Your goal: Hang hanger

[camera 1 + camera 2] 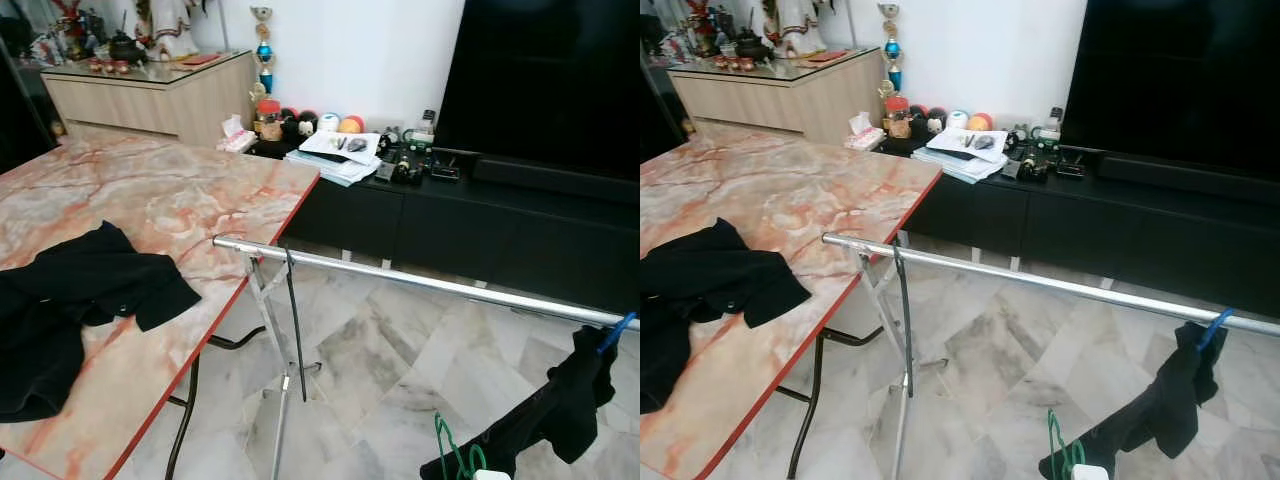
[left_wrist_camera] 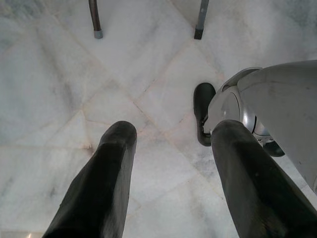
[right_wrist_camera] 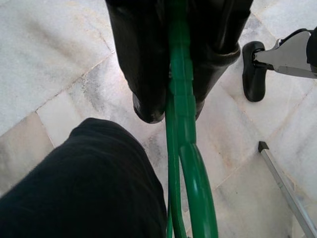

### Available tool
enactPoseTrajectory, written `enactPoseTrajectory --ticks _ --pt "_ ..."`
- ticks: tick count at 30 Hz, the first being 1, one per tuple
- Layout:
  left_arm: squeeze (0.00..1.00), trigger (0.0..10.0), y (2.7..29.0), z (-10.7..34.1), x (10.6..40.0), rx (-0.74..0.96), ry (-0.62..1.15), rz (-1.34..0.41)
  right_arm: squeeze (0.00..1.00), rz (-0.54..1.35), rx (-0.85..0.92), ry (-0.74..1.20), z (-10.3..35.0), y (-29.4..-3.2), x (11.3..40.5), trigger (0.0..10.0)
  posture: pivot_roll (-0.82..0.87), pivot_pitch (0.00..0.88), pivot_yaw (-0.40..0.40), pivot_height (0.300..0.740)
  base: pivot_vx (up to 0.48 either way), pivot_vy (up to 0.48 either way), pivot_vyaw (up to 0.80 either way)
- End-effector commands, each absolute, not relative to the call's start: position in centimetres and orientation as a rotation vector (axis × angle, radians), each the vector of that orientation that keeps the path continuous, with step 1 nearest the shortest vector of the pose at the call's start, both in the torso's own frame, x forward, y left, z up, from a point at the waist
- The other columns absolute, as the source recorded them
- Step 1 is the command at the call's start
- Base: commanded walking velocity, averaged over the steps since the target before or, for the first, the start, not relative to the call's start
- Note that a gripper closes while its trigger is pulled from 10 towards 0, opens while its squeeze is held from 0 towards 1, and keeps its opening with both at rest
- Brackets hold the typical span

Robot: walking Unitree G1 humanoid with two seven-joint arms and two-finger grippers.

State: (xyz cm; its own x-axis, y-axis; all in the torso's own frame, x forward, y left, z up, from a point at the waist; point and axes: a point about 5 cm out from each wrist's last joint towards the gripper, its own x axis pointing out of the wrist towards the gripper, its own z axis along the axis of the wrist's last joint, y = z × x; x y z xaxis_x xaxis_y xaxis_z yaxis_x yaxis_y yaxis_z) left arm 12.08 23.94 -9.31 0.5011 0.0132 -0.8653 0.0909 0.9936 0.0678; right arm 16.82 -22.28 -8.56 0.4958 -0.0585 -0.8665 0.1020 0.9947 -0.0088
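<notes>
Our right gripper (image 3: pixel 181 74) is pinched on the green hanger (image 3: pixel 185 163): in the right wrist view the two black fingers (image 3: pixel 141 59) press on either side of the green plastic, which runs straight down the middle of the frame between them. A black garment (image 3: pixel 84 183) fills the lower left of that view, hanging from the rail. We judge the hold is kept tight and central so the empty hanger does not swing or slip while we carry it to the rail.

In the left eye view the hanger sits at the bottom right of the frame, low, below the silver drying-rack rail (image 1: pixel 420 282) that slants from centre left to the right edge. The garment hangs from a blue peg (image 1: pixel 616 332) on the rail at the far right. The hanger's long axis runs along our fingers; from these pictures we cannot tell which way its hook faces.

Our left gripper (image 2: pixel 171 173) hangs idle, fingers spread wide over the marble floor (image 2: pixel 64 74). Another black garment (image 1: pixel 70 300) lies on the marble-patterned table (image 1: pixel 180 190) at the left.
</notes>
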Motion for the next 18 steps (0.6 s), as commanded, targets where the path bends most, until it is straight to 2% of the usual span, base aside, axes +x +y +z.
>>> enactPoseTrajectory --ticks 1,18 --pt "0.0 10.0 24.0 -9.3 12.1 0.1 1.049 -0.034 0.0 -0.103 0.041 1.048 -8.6 -22.3 16.8 10.0 0.22 0.0 -0.015 0.74 0.0 0.0 0.0" --pt "0.0 10.0 23.6 -9.6 12.2 0.109 1.074 -0.053 0.0 -0.103 0.047 1.06 -9.0 -21.1 16.4 10.0 0.21 0.0 -0.005 0.74 -0.262 0.0 0.0"
